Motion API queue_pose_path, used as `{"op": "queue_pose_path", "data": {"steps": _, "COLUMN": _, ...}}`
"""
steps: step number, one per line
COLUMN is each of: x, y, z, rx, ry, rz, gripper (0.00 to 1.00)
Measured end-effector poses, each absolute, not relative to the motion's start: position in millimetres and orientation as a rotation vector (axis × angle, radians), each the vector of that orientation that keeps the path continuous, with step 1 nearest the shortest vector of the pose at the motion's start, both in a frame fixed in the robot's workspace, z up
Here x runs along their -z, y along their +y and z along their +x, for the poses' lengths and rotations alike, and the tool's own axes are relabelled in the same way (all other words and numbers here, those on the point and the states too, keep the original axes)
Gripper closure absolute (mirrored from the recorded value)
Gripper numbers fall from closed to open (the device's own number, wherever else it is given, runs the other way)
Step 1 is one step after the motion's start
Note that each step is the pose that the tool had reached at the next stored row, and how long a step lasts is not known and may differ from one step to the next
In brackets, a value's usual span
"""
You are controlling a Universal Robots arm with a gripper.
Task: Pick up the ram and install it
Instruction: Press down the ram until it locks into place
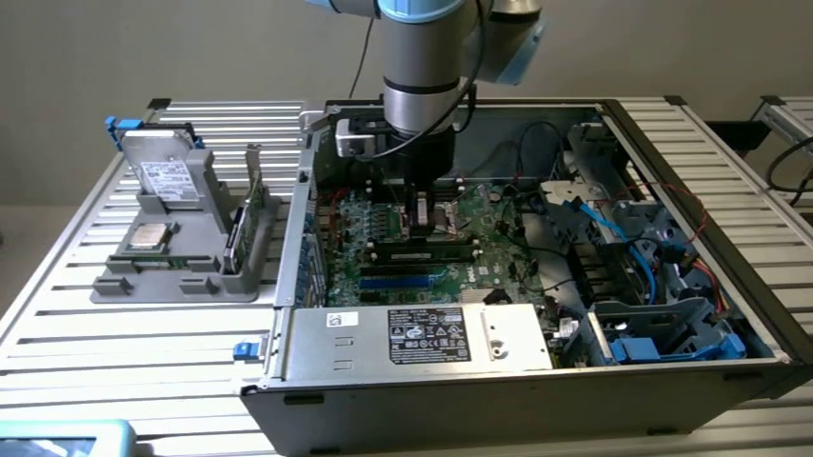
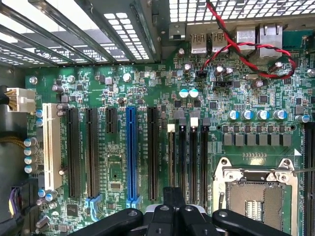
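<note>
Reporting in, operator to desk: the gripper is down inside the open computer case, over the motherboard.

Desk to operator: state the jaw setting.

Operator to desk: the jaws are fully closed. In the wrist view I see the gripper with its two black fingers pressed together, and I see nothing clamped between them. The tips sit low over the black memory slots, beside the processor socket. I cannot tell whether the tips touch the board.

Desk to operator: locate the ram.

Operator to desk: in the exterior view the ram lies lengthwise along the row of slots on the motherboard, dark with a small white label. It is just on the camera's side of the gripper. I cannot tell whether the tool touches it, nor whether it is fully seated.

Desk to operator: anything outside the case?

Operator to desk: a grey parts holder stands on the slatted table, at the exterior view's left, well apart from the gripper.
</note>
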State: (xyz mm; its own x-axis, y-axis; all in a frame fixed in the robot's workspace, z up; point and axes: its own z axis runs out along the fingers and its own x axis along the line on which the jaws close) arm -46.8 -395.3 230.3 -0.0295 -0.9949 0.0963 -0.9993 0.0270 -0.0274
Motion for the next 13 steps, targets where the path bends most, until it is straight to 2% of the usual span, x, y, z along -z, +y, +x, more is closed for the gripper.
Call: {"op": "queue_pose_path", "data": {"steps": 13, "x": -246.9, "y": -395.6, "z": -28.2, "rx": -0.125, "ry": -2.210, "rz": 2.148, "gripper": 0.89}}
